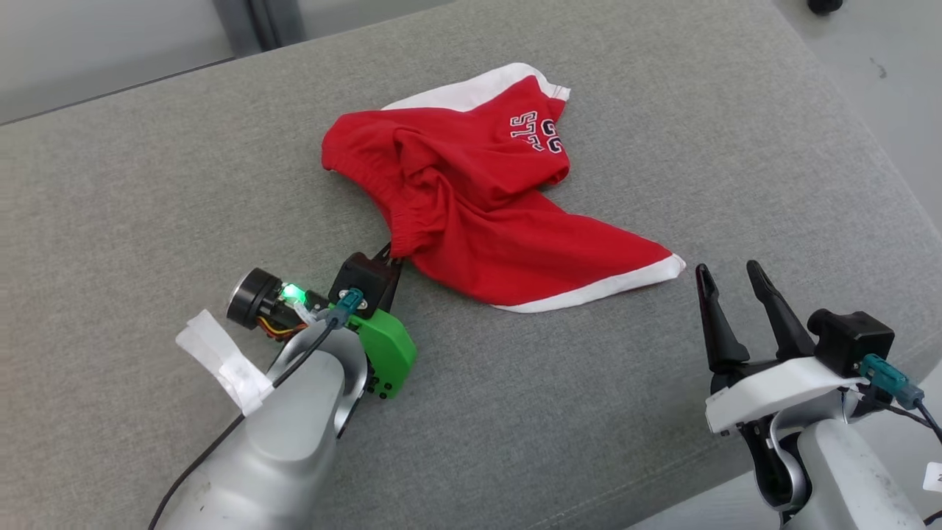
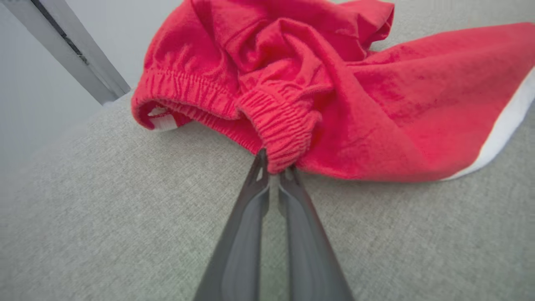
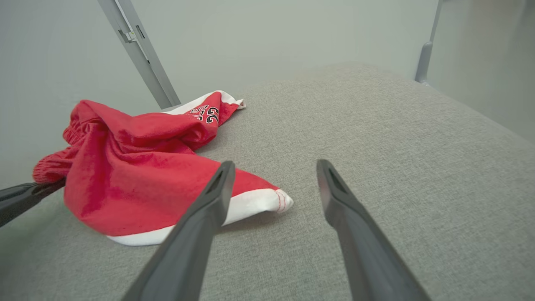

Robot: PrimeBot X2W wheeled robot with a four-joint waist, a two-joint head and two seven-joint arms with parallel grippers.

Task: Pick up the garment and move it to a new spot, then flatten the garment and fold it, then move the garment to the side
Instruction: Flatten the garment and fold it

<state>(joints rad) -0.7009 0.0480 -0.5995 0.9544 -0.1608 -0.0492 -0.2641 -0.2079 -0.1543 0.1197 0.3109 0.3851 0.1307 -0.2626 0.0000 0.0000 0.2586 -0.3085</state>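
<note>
Garment (image 1: 471, 199): red shorts with white trim, lying crumpled and unfolded on the grey fabric-covered bench (image 1: 147, 184), in the middle of the head view. A printed leg with dark lettering (image 1: 537, 132) points toward 1 o'clock. A second leg with a white hem (image 1: 589, 291) runs out toward 4 o'clock.

Left gripper (image 1: 394, 258): at 7 o'clock from the garment, low over the bench. In the left wrist view the jaws are closed on a bunched fold of the elastic waistband (image 2: 284, 133), with the fingertips (image 2: 261, 167) pressed against the red cloth.

Right gripper (image 1: 728, 272): at 4 o'clock from the garment, just beyond the tip of the white hem and not touching it. Its jaws stand wide apart and hold nothing. In the right wrist view the hem corner (image 3: 280, 200) lies on the bench beside the near finger (image 3: 200, 217).
</note>
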